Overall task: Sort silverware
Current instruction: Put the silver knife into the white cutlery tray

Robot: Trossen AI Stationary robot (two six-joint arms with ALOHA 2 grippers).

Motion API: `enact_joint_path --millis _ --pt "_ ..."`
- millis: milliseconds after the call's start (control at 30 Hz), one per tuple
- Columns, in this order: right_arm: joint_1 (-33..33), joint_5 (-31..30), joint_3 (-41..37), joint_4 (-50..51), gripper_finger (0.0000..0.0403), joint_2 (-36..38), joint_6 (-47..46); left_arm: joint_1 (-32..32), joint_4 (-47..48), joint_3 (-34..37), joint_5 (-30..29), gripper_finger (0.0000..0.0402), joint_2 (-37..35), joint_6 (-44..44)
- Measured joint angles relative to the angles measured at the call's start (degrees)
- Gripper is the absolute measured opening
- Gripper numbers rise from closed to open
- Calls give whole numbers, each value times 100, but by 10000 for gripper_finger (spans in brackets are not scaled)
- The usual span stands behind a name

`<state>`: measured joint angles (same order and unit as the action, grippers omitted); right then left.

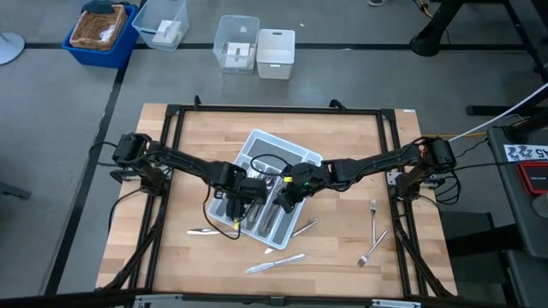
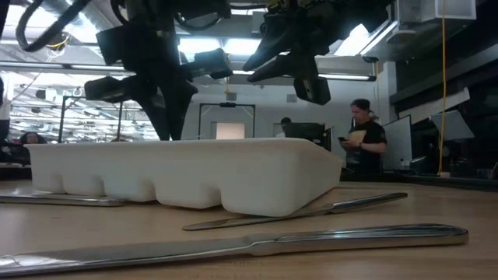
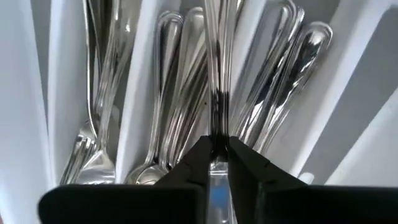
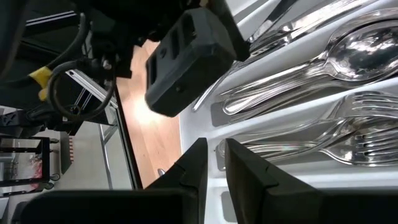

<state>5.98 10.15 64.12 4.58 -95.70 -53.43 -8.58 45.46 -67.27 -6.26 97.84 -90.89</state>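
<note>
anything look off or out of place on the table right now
Yes. The tray sits askew on the table, and several pieces lie loose outside it: two forks to its right, three more along its near side, including a knife. The left gripper pinches a piece over the tray; the right gripper hovers beside it.

Black jointed arms (image 1: 184,161), looped black cables, yellow tag.

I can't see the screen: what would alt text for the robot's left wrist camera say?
Close-up from above a pale cutlery tray: the left gripper pinches one slim silver piece of cutlery between its two dark fingers. Below it, shiny spoons and a fork lie lengthwise in the tray's narrow compartments.
</note>
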Motion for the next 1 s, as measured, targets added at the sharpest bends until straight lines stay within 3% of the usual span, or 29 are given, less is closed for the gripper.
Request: enact_joint_path --millis 467,700,1000 --pt "0 -2 0 -9 57 4 -2 346 -414 890 51 57 -14 -535" --pt "0 -1 0 -19 57 4 -11 339 -1209 932 -7 80 15 -47" --pt "0 39 0 -45 57 4 249 326 -1228 918 -224 84 -7 948"
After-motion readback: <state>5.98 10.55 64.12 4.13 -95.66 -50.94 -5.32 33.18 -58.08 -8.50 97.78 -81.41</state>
